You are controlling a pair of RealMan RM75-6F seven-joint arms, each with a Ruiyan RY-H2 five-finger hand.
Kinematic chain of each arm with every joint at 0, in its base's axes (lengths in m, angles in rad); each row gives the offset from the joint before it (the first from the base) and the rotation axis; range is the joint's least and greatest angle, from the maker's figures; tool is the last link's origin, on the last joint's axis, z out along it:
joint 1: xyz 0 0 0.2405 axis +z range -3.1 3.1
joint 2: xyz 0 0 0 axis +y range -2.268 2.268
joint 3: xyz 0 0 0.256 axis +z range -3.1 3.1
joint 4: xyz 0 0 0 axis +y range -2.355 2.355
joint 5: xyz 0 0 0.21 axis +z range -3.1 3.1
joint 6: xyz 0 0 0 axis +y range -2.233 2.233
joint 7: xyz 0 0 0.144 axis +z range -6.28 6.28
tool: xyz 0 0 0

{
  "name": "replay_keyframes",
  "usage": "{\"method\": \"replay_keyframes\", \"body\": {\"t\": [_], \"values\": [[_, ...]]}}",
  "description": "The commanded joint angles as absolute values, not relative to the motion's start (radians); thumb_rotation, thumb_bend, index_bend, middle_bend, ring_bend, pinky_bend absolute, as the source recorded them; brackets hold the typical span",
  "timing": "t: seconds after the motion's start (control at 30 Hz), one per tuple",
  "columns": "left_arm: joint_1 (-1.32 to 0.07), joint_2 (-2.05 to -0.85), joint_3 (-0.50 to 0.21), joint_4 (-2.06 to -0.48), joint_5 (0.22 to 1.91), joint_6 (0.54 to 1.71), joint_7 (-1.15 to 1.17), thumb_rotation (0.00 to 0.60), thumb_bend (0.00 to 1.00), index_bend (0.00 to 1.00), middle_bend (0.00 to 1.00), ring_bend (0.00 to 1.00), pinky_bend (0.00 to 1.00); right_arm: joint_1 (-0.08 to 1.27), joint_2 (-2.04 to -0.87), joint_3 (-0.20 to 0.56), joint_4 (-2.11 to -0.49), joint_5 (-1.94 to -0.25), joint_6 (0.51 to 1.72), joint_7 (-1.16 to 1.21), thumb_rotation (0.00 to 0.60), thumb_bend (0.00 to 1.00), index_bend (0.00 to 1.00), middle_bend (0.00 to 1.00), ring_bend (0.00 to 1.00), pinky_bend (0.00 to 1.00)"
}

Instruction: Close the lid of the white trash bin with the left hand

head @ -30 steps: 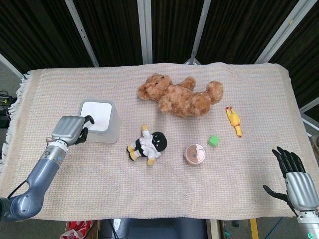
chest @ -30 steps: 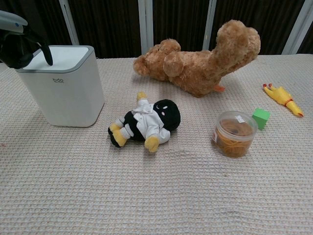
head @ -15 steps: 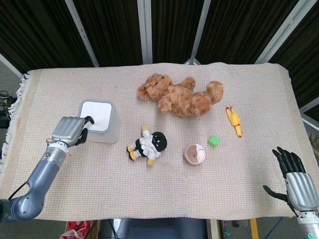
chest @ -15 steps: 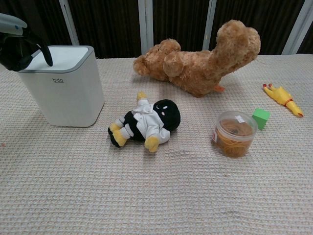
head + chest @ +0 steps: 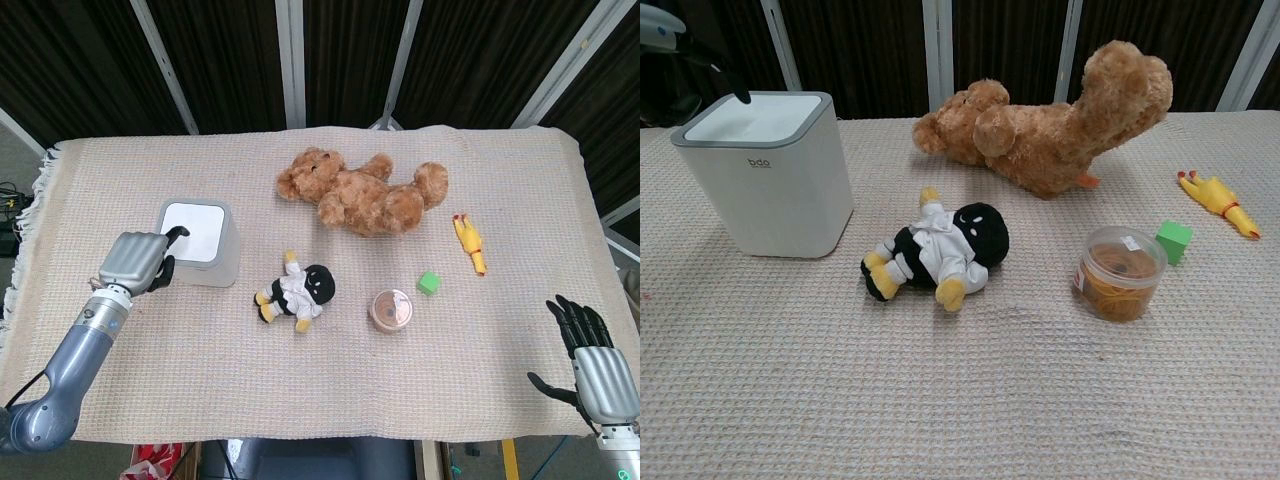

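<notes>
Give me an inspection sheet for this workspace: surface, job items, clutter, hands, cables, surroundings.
Surface: table covered by a beige woven cloth, fringed at the left edge.
Job's things: white trash bin, upright, lid lying flat on top.
Clutter: teddy bear; small black-headed doll; round clear tub; green cube; yellow rubber chicken.
Hands: left hand beside the bin's left edge, fingers curled, holding nothing; right hand open at the right front corner.
Cables: dark cables off the table's left side.
Surroundings: dark curtains, pale metal struts.

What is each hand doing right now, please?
Left hand: fingers curled in, holding nothing, beside the white trash bin, one fingertip over its closed lid.
Right hand: open, fingers spread, empty.
</notes>
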State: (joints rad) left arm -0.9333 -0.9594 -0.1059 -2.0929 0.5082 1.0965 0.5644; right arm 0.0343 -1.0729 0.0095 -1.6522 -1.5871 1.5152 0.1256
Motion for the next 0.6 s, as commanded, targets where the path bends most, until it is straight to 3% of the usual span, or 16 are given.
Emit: {"method": "replay_keyframes", "body": {"t": [0.03, 0.17, 0.27, 0.33, 0.4, 0.47, 0.53, 0.6], "values": [[-0.918, -0.922, -0.131, -2.124, 0.536, 1.108, 0.531, 0.6, 0.7, 0.19, 0.99, 0.93, 1.0, 0.034, -1.073, 0.009, -1.652, -1.588, 1.517, 0.126, 0.6, 0.19, 0.0, 0.0, 0.0, 0.0], [-0.897, -0.886, -0.147, -2.154, 0.562, 1.114, 0.492, 0.6, 0.68, 0.15, 0.97, 0.91, 1.0, 0.033, -1.073, 0.009, -1.652, -1.589, 1.519, 0.127, 0.6, 0.19, 0.0, 0.0, 0.0, 0.0], [-0.863, -0.863, -0.148, -2.177, 0.619, 1.138, 0.46, 0.6, 0.57, 0.07, 0.8, 0.77, 0.95, 0.033, -1.072, 0.009, -1.651, -1.59, 1.519, 0.126, 0.6, 0.19, 0.0, 0.0, 0.0, 0.0], [-0.811, -0.85, -0.133, -2.204, 0.698, 1.176, 0.422, 0.6, 0.47, 0.02, 0.59, 0.63, 0.83, 0.032, -1.072, 0.009, -1.649, -1.59, 1.52, 0.125, 0.6, 0.19, 0.0, 0.0, 0.0, 0.0], [-0.751, -0.846, -0.106, -2.222, 0.791, 1.218, 0.386, 0.6, 0.38, 0.0, 0.32, 0.43, 0.63, 0.032, -1.072, 0.01, -1.646, -1.589, 1.52, 0.123, 0.6, 0.19, 0.0, 0.0, 0.0, 0.0], [-0.659, -0.859, -0.058, -2.233, 0.928, 1.285, 0.325, 0.6, 0.3, 0.0, 0.06, 0.15, 0.35, 0.031, -1.071, 0.011, -1.643, -1.587, 1.521, 0.12, 0.6, 0.19, 0.0, 0.0, 0.0, 0.0], [-0.566, -0.885, -0.007, -2.223, 1.056, 1.346, 0.243, 0.6, 0.23, 0.0, 0.0, 0.02, 0.18, 0.03, -1.071, 0.01, -1.641, -1.586, 1.521, 0.116, 0.6, 0.19, 0.0, 0.0, 0.0, 0.0], [-0.459, -0.918, 0.068, -2.175, 1.209, 1.41, 0.155, 0.6, 0.16, 0.0, 0.0, 0.0, 0.08, 0.029, -1.07, 0.009, -1.64, -1.585, 1.52, 0.107, 0.6, 0.19, 0.0, 0.0, 0.0, 0.0]]}}
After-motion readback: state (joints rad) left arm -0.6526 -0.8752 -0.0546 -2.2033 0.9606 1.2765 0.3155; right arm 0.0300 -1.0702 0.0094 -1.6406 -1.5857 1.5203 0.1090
